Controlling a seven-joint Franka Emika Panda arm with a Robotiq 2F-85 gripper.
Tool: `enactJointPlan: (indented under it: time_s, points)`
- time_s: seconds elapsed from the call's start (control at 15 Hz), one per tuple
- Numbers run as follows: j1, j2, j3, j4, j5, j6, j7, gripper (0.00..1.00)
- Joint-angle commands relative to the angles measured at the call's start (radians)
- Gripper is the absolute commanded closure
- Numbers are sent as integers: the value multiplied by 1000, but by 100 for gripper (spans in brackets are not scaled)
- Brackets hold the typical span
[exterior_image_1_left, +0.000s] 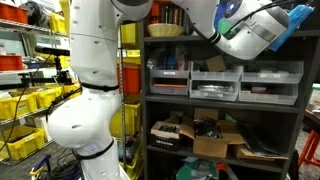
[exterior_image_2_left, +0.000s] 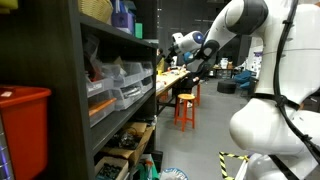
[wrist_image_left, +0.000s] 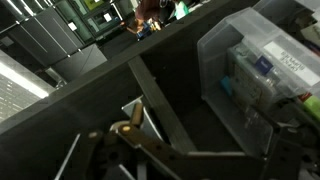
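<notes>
while the white robot arm (exterior_image_2_left: 240, 25) stretches from its thick base toward the dark metal shelf unit (exterior_image_1_left: 150, 100), its upper link bends forward and the wrist points at the upper shelves. the gripper (exterior_image_2_left: 184, 43) hovers in the air just in front of the shelf. in the wrist view its jaws stand wide apart with nothing between them, and a small brass-coloured piece (wrist_image_left: 125, 130) of it shows near the bottom edge.

the nearest thing is a clear plastic storage bin with a white label (wrist_image_left: 262, 68). it sits upright on a shelf board at the right of the wrist view. small coloured parts show through its wall, but i cannot tell what they are. the bin is near the gripper and apart from it.

a dark shelf beam (wrist_image_left: 150, 60) runs across in front of the gripper, and a slim upright post (wrist_image_left: 160, 105) stands just beside the bin. in an exterior view more clear bins (exterior_image_1_left: 215, 85) fill the same row, brown cardboard boxes (exterior_image_1_left: 215, 140) lie on the lower board, and yellow plastic crates (exterior_image_1_left: 25, 105) stand at the side. in an exterior view an orange stool (exterior_image_2_left: 185, 105) stands well apart from the shelf, and a red plastic tub (exterior_image_2_left: 20, 125) is close to the camera.
</notes>
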Motion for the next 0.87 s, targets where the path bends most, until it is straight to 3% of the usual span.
enactJointPlan:
  time_s: [0.0,0.4,0.53,0.6,0.8]
  points:
    - [-89,23,35,-34,-124,-2,65,0]
    - [-158,116,85,-64,-288,-44,153,0]
    - [-175,142,109,-55,-281,-49,177,0]
    - [-144,136,73,-65,-243,-32,130,0]
    - [-155,154,91,-63,-243,-35,142,0]
